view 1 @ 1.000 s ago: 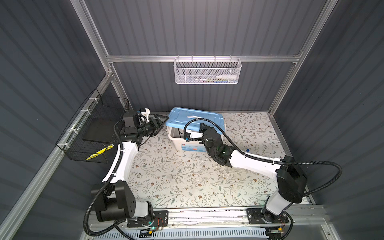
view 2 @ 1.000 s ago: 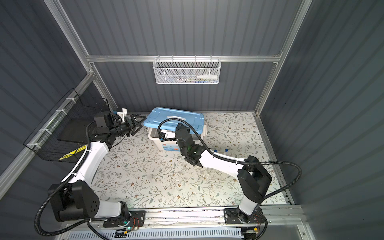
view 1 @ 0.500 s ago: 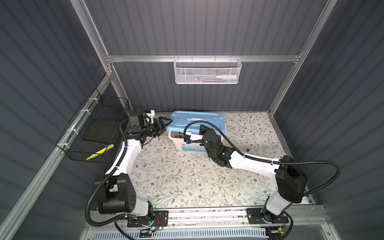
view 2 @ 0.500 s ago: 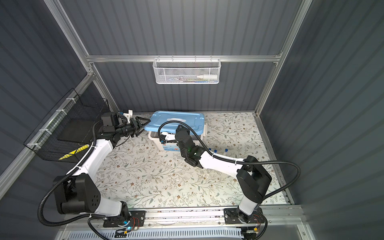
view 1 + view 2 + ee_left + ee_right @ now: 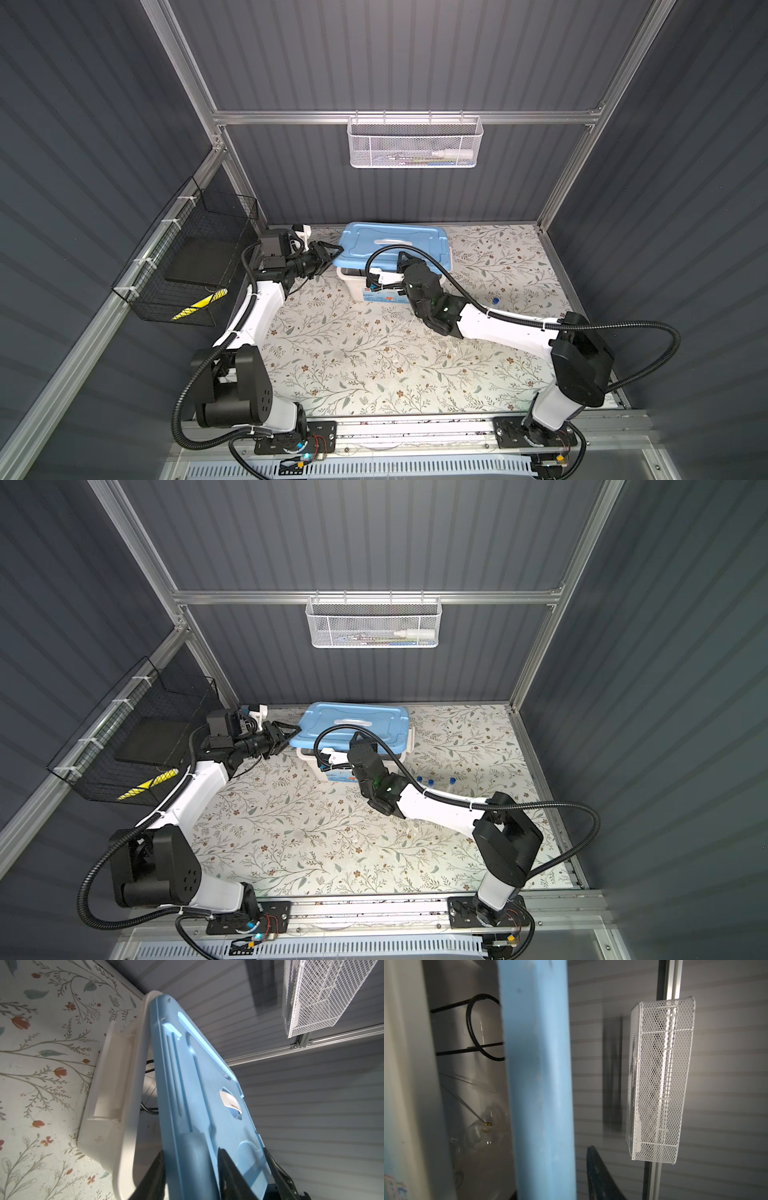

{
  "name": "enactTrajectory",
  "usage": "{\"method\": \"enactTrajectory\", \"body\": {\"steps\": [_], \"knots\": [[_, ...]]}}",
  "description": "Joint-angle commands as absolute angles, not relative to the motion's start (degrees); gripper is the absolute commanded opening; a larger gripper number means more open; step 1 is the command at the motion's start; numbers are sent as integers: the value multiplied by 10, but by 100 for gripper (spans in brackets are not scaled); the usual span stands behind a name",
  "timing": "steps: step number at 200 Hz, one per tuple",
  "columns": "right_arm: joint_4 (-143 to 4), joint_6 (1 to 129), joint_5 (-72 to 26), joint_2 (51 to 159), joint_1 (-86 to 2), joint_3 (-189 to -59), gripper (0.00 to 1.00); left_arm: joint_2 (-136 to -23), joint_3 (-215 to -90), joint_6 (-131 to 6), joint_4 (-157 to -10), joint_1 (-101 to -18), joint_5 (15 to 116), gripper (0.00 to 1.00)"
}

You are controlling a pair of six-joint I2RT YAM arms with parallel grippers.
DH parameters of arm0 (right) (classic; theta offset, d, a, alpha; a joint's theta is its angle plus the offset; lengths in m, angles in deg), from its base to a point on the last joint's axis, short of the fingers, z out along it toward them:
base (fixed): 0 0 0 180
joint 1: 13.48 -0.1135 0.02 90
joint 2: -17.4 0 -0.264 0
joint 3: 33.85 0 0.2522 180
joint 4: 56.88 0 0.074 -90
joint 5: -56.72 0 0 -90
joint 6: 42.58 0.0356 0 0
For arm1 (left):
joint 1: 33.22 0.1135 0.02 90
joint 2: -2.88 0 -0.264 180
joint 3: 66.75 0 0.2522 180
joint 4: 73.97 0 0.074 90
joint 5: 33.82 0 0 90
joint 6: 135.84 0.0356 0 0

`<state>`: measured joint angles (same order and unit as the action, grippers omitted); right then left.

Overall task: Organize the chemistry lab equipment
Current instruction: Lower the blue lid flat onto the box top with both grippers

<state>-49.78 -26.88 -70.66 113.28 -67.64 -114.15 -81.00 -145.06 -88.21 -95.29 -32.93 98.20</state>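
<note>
Inside the large white plastic storage box (image 5: 353,284), under its raised blue lid (image 5: 361,237), the black wire ring tripod (image 5: 483,1028) stands ring-up beside a clear round glass flask (image 5: 481,1133) and a slanting thin glass rod (image 5: 463,1105); the left gripper (image 5: 337,252) pinches the lid's left edge, the right gripper's (image 5: 402,261) grip is unclear.

Dark ribbed walls (image 5: 415,54) on aluminium framing (image 5: 395,117) enclose a floral counter (image 5: 374,365), hung with a white mesh basket (image 5: 415,143) and a black wire basket (image 5: 187,257)

Wire ring tripod (image 5: 468,1024) half hidden behind blurred blue lid (image 5: 537,1084); glassware (image 5: 481,1132) nearby too blurry to ID. Test tubes (image 5: 430,782) tiny, partly behind right arm (image 5: 440,808). Right gripper (image 5: 402,262) tips hidden by own wrist in both top views.
</note>
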Motion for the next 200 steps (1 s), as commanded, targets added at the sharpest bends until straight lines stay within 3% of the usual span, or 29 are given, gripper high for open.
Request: {"method": "enactTrajectory", "body": {"steps": [1,100,200], "knots": [[-523,-239,-700,1126,-682,-1144,39,-812,-1445,-874,-939,-333,985,39],[-682,-146,-653,1096,-685,-1167,54,-828,-1424,-882,-909,-333,980,37],[-773,-82,-598,1101,-667,-1200,60,-835,-1413,-881,-891,-334,971,36]]}}
